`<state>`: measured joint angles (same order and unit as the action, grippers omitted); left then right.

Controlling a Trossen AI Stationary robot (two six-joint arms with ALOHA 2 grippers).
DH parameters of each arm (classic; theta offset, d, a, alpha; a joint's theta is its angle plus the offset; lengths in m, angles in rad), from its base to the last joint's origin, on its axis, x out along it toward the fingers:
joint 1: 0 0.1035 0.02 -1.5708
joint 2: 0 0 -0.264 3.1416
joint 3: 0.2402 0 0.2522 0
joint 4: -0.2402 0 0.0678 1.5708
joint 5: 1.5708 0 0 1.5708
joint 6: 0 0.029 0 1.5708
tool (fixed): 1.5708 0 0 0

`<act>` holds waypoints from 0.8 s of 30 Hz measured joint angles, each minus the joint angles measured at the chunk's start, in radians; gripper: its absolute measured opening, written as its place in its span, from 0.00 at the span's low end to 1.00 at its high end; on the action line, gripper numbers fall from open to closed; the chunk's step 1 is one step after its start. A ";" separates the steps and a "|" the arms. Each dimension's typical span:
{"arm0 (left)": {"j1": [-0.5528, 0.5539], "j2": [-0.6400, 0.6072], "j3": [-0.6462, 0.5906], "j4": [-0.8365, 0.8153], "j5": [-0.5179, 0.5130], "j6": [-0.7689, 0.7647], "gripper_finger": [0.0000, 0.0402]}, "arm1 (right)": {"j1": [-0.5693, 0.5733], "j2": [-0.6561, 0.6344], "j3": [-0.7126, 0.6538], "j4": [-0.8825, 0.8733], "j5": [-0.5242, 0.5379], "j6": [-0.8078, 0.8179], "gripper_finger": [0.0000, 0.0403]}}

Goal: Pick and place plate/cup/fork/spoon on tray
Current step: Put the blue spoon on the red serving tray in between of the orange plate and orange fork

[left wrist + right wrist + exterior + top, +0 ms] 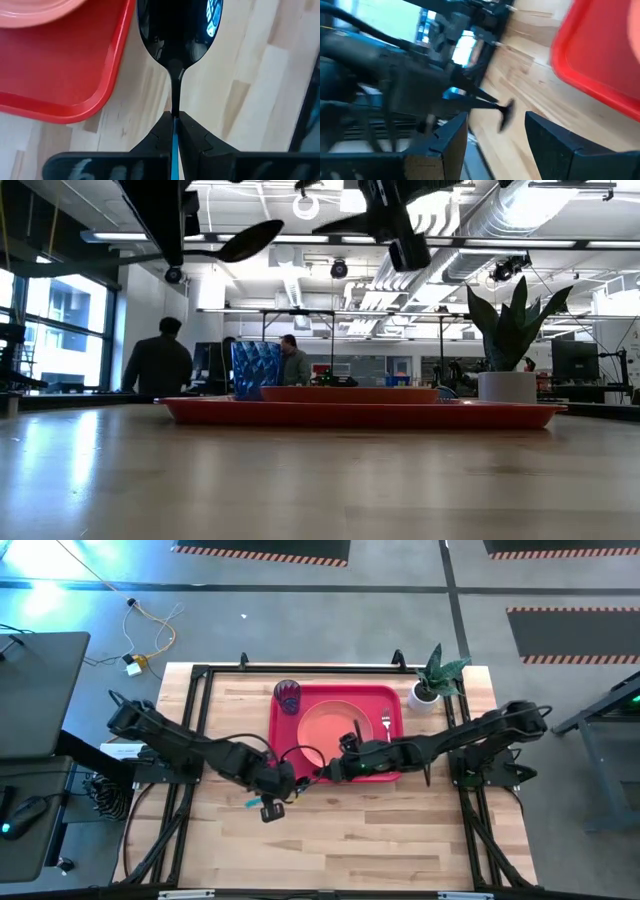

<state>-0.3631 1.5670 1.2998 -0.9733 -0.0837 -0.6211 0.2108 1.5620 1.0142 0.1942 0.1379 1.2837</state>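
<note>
The tray is bright red. The plate on it is salmon orange. The cup at the tray's 10 o'clock corner is see-through blue-purple. The spoon has a shiny black bowl and a light blue handle. The fingers are black. The tabletop is pale wood with light and dark stripes.
</note>
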 joint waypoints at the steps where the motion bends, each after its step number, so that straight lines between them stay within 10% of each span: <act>1: 0.004 0.006 -0.001 0.001 0.000 0.004 0.00 | 0.000 0.007 0.000 -0.009 0.000 0.002 0.47; 24: 0.037 0.026 0.000 0.024 0.001 0.115 0.00 | 0.004 0.082 0.000 0.010 -0.010 0.026 0.47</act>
<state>-0.3260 1.5925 1.2998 -0.9495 -0.0825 -0.5057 0.2150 1.6440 1.0142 0.2047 0.1280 1.3098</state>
